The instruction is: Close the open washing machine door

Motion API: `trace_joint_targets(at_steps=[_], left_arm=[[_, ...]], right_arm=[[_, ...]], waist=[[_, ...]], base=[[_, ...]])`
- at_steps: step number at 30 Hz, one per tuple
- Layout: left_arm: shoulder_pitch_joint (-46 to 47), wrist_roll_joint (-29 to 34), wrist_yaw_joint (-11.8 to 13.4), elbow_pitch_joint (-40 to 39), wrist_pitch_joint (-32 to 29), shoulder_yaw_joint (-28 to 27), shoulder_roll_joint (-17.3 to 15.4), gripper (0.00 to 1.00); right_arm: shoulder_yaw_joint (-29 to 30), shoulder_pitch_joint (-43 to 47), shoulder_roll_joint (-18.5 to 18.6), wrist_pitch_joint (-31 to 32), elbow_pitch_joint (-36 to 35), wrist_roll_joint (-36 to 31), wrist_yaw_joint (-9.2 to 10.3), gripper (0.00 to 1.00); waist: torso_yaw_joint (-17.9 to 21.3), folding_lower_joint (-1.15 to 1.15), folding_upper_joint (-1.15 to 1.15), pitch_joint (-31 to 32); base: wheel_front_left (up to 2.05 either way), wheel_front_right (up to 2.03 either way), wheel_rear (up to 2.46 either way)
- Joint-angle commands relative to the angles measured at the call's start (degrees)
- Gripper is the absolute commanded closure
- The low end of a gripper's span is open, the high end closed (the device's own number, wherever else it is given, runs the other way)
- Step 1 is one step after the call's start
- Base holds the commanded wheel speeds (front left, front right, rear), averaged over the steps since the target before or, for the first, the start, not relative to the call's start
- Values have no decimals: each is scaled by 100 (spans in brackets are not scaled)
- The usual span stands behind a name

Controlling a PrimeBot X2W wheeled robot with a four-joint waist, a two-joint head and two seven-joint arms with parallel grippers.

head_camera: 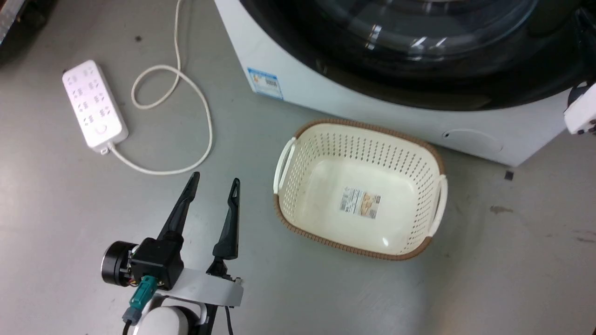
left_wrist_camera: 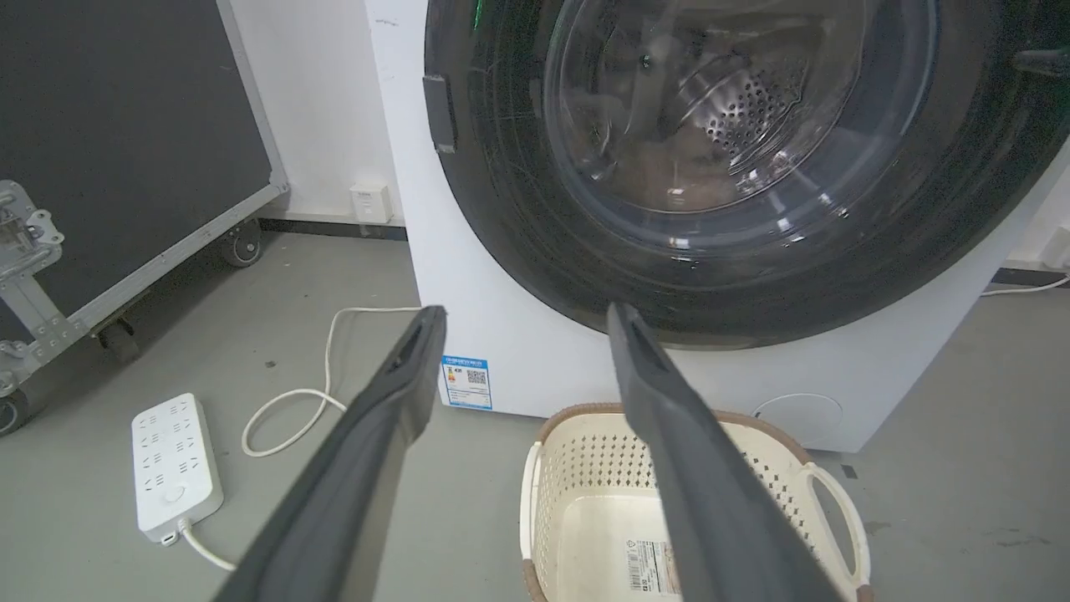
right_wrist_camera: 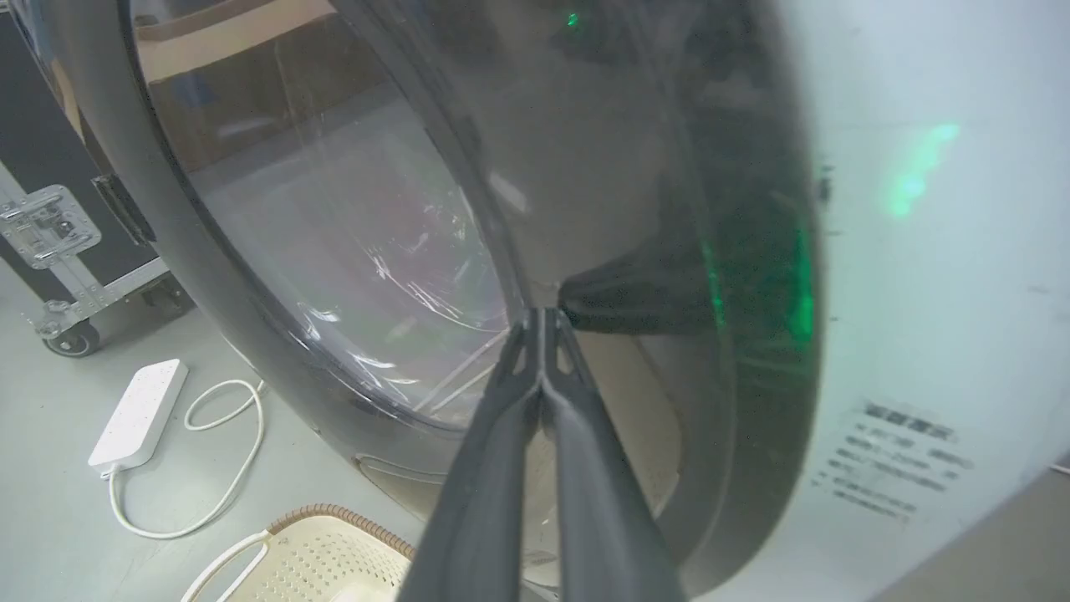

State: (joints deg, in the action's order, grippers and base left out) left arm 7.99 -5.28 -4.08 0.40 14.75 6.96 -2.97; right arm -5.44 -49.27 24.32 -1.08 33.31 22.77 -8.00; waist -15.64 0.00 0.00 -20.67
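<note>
On the floor [head_camera: 465, 288]: a cream basket [head_camera: 326, 149] sits just before the machine [head_camera: 326, 93], with a label on its bottom. A white power strip [head_camera: 94, 106] lies well to its left, and the cord [head_camera: 210, 135] loops beside the strip.
Door [left_wrist_camera: 518, 209]: round and glossy black with a bulging clear window. It lies against the white machine front, above the basket. I cannot tell whether it is latched.
Drum [left_wrist_camera: 744, 109]: perforated steel, seen through the window in the left wrist view.
Right fingers [right_wrist_camera: 493, 435]: pressed together with nothing between them. The tips touch the door where the glass meets the black ring.
Right arm [head_camera: 582, 111]: a pale part shows at the head view's right edge, beside the door's lower rim.
Left fingers [head_camera: 179, 209]: apart with nothing between them, over bare floor between strip and basket. They point toward the machine, well clear of the door.
Sticker [head_camera: 265, 83]: blue and white, low on the machine's front, near its left corner.
Case [left_wrist_camera: 125, 125]: black with metal edging and wheels, left of the machine by the wall.
</note>
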Motion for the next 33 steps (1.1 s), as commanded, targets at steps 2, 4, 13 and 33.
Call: trace_joint_targets(at_steps=[2,4,13,33], left_arm=[[-40,-34,29,36,25,-55,8,0],[-104,-45,14,81,25,-117,8,0],[-409,-85,-92,238,25,-371,9,0],[-1066,-24,-218,411,25,-567,7,0]], right_arm=[[-43,217,-72,-299,27,10,52,23],[-106,472,-189,-492,-9,44,52,0],[126,2091,-845,-1248,-828,-441,52,0],[1137,4998,-2141,-1390,-2683,-1889,52,0]], waist=[[185,0,0,362],[298,0,0,573],[822,0,0,1278],[1482,0,0,1824]], base=[[0,0,0],[0,0,0],[0,0,0],[0,0,0]])
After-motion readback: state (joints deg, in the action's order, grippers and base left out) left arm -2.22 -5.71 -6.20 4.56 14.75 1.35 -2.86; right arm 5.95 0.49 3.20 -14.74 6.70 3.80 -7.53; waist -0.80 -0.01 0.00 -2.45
